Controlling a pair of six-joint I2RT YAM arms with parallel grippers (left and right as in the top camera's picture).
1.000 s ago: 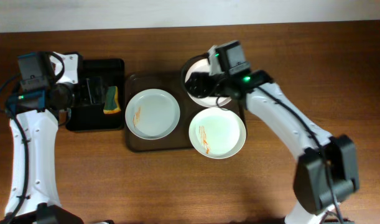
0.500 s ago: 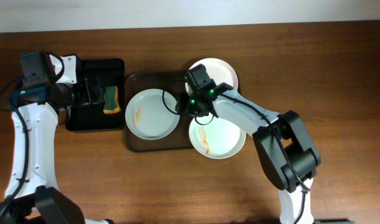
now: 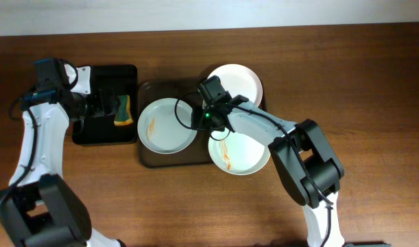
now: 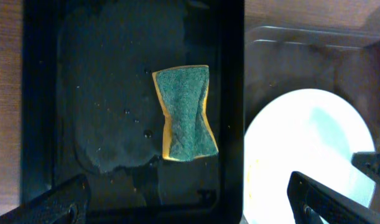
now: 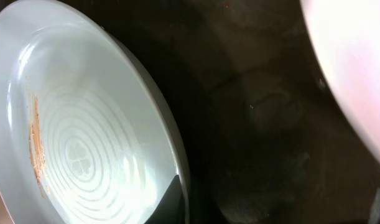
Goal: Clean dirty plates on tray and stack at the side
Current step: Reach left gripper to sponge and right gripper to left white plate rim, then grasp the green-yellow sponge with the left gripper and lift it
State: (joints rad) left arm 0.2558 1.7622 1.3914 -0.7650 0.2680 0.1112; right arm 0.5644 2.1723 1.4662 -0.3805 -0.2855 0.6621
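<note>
Overhead layout: from left to right come the small black tray, the big brown tray carrying the plates, then bare tabletop.
Left gripper (image 4: 190,186): hangs over the black tray (image 3: 92,130) with its jaws spread wide and nothing between them. In the left wrist view the fingers (image 4: 53,202) frame the bottom corners.
Sponge (image 4: 185,112): green-faced with a yellow edge, lying flat on the wet floor of the black tray near its right wall. It is ahead of the fingertips and not touched.
Brown tray (image 3: 149,156): sits just beside the black tray.
Left plate (image 3: 168,125): lies flat inside the brown tray, with an orange streak down its left side.
Right gripper (image 3: 201,121): sits low at that plate's right rim. The right wrist view shows one dark finger (image 5: 170,199) by the rim, and the jaws are pinching it.
Lower right plate (image 3: 240,145): has an orange smear and overhangs the tray's right corner.
Upper right plate (image 3: 238,77): looks clean and rests partly over the tray's far right corner.
Step in hand: probably the start of the first wash, with one arm going for the sponge and the other holding the smeared plate.
Next move: the left gripper needs to drop onto the sponge and close across its narrow waist. The right gripper needs to keep its hold on the rim during any scrubbing.
Stack: not yet begun at the side.
</note>
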